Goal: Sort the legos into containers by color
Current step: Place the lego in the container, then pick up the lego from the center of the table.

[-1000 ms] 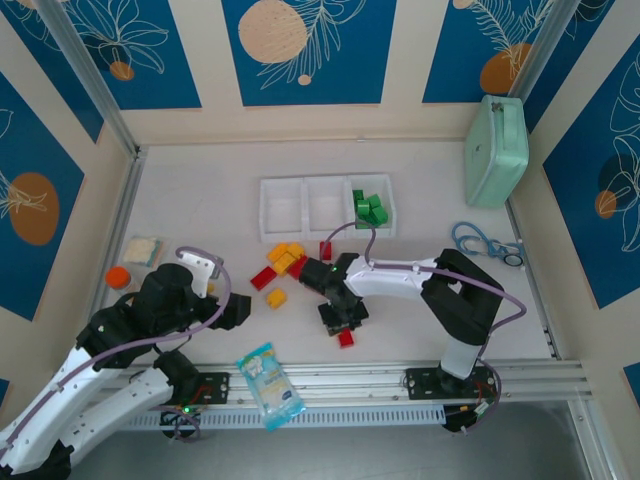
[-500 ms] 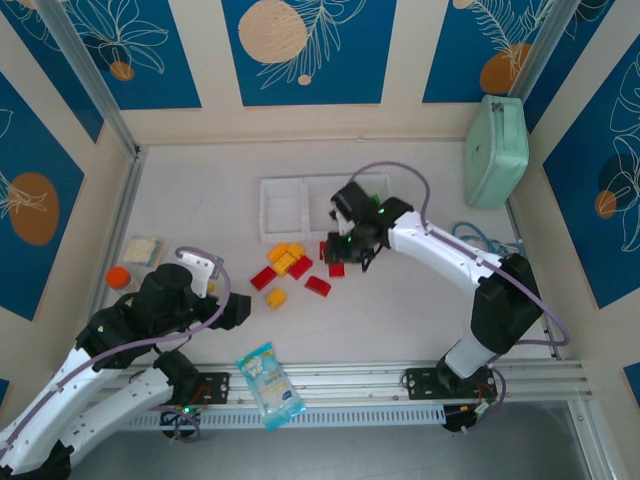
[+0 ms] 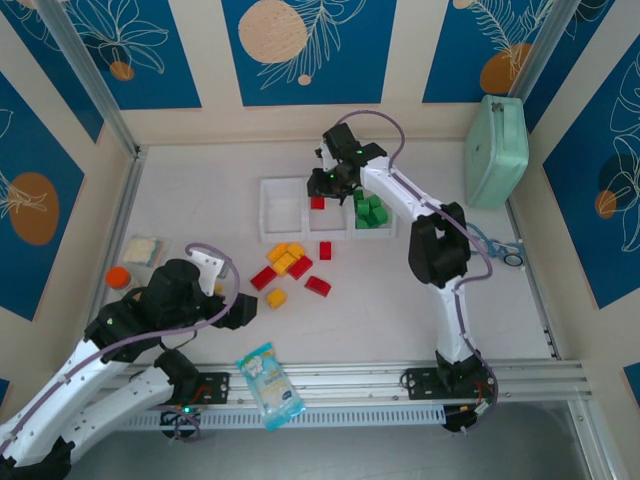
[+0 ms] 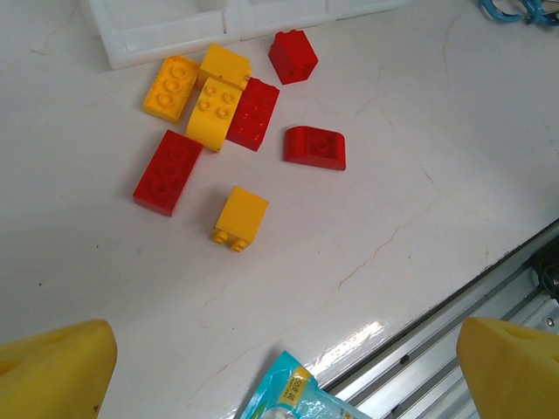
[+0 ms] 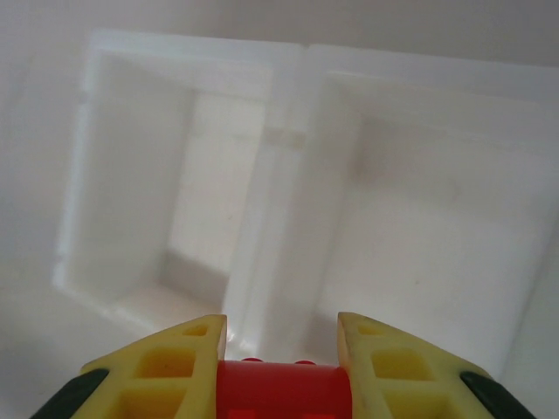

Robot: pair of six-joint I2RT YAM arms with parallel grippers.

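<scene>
Red brick (image 5: 279, 391) pinched between the yellow fingers (image 5: 166, 375) of the right gripper (image 5: 279, 349), jaws pressed onto its two ends, so its long axis runs straight across from pad to pad; smooth, glossy hard plastic, studs seem to show along its top edge. From above, the brick hangs over the middle compartment of the tray (image 3: 263, 210), close to the wall it shares with the left compartment. The wrist view puts that dividing wall (image 5: 284, 148) almost dead ahead of the brick, so the release likely turns on a small shift clear of the wall; to which side, cannot tell. Both compartments beneath are bare: thin, milky translucent plastic with rounded rims. Green bricks (image 3: 370, 210) piled in the right compartment. Loose bricks (image 4: 218, 122), red and yellow, blocky and studded, one red with a rounded back, lie on the table (image 4: 419, 218) just off the tray's near edge; table matte white with hairline cracks. Left gripper (image 4: 279, 384) hangs spread wide and empty toward the table's near-left corner, the nearer arm for that pile by my reckoning
</scene>
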